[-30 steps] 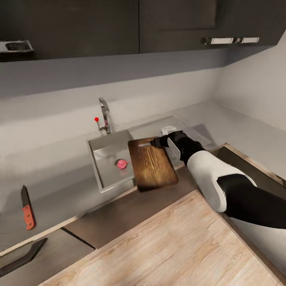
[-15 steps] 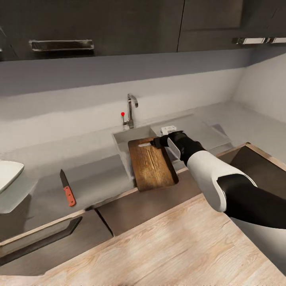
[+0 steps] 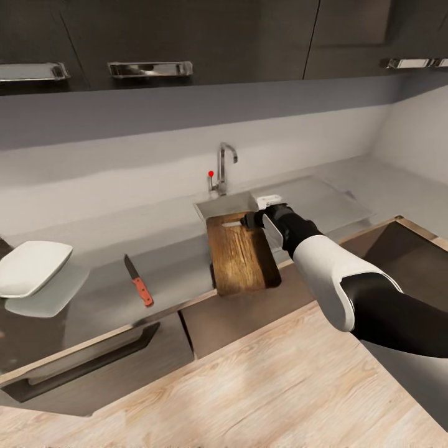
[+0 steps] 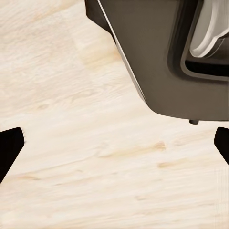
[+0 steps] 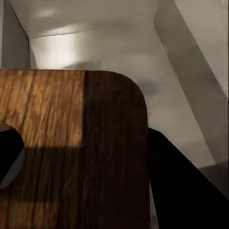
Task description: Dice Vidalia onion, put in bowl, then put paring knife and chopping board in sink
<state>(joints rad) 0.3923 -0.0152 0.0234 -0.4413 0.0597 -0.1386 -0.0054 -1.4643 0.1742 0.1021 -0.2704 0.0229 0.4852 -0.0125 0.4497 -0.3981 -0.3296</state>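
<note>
the right gripper is clamped on the slot-handle end of the chopping board, held over the sink at centre frame. the paring knife lies on the countertop at lower left, the white bowl at the far left. the left gripper hangs spread wide above the wood floor.
</note>
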